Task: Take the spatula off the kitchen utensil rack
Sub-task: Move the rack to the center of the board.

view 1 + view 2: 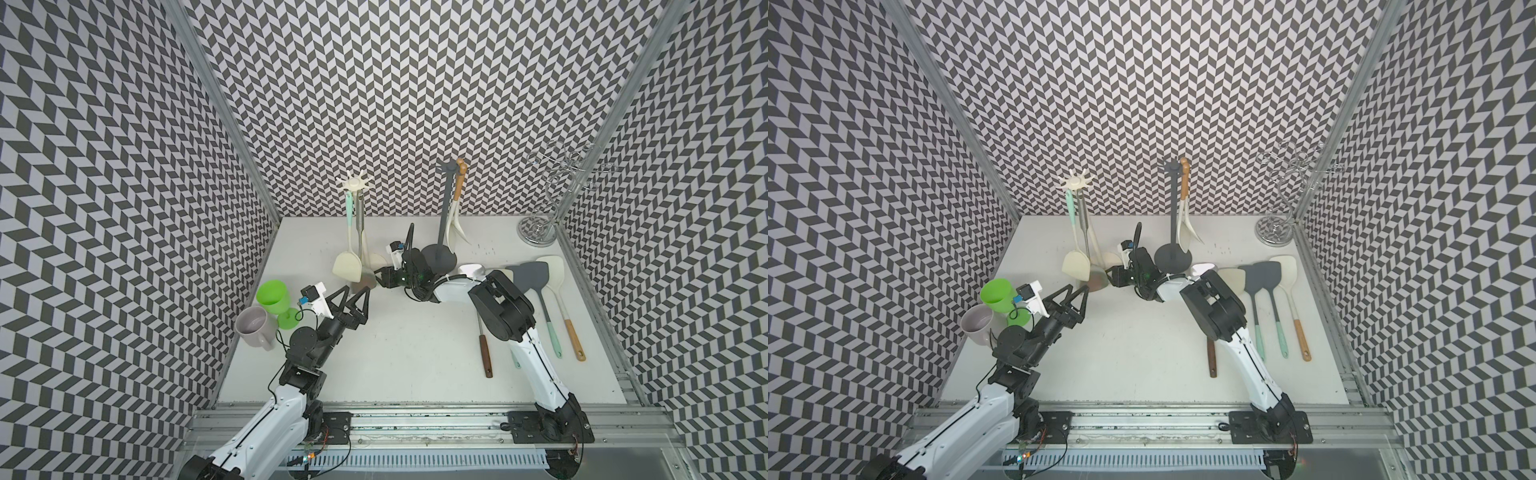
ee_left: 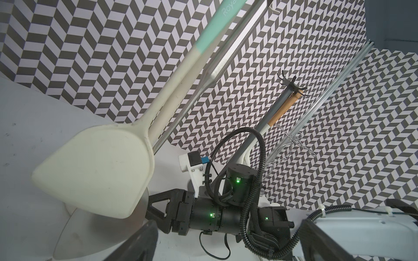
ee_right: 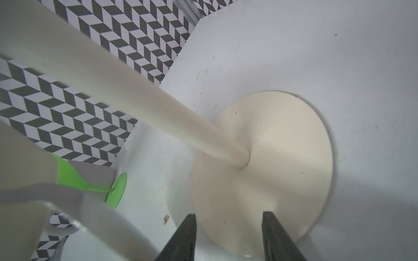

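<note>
**A:** Where's the spatula, and how does it sit?

**B:** The cream spatula (image 1: pixel 347 268) with the mint handle hangs from the top of the cream rack (image 1: pixel 355 184). Its long axis is near vertical, close along the rack's pole. The handle end is up at the hub. The blade is down near the rack's base (image 3: pixel 271 146), on your left arm's side, with its flat face toward the left wrist camera.

**A:** Grippers?

**B:** The left gripper (image 1: pixel 356 289) is spread wide and empty, just in front of the rack at blade height. The right gripper (image 3: pixel 229 213) is low at the rack's base on the opposite side. Its fingers (image 3: pixel 185 237) are apart with the base rim showing in the gap. They don't look clamped on anything.

**A:** What bites you from here?

**B:** Three things, by my read.
1. Nothing pins the rack. If you pull sideways instead of lifting the handle end clear of the hook, it likely catches and the rack tips.
2. A metal turner (image 1: pixel 360 286) hangs on the same rack, right against the spatula. I can't tell whether they touch. If you close near the blades, you may grab or swing both.
3. A green goblet (image 1: pixel 272 295) and a mug (image 1: pixel 253 328) stand on the left-arm side of the rack, close to that arm's wrist. A wide swing-out knocks them.
</note>
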